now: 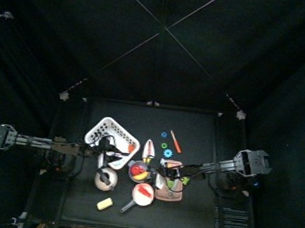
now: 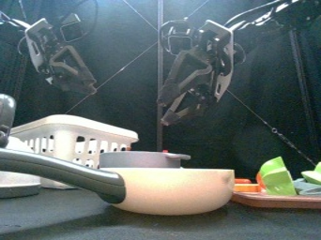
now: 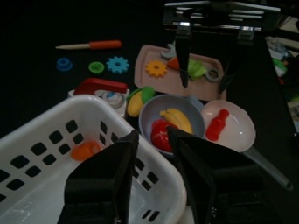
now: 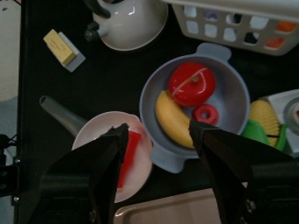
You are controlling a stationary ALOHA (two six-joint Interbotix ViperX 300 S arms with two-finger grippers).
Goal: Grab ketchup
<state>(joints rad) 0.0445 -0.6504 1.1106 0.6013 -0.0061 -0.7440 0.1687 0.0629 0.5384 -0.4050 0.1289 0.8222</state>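
Ketchup bottle (image 4: pixel 131 162), red, lies flat in the pink frying pan (image 4: pixel 96 131), its long axis running across the pan's bowl. Beside the pan sits a grey bowl (image 4: pixel 222 92) with a banana (image 4: pixel 176 118) and tomato (image 4: pixel 191 80). All rest on the black table (image 4: pixel 105 79), black curtains around. Right gripper (image 4: pixel 162 144) hovers over the pan, jaws spread wide. Left gripper (image 3: pixel 156 150) hangs above the white basket (image 3: pixel 47 149), jaws parted.
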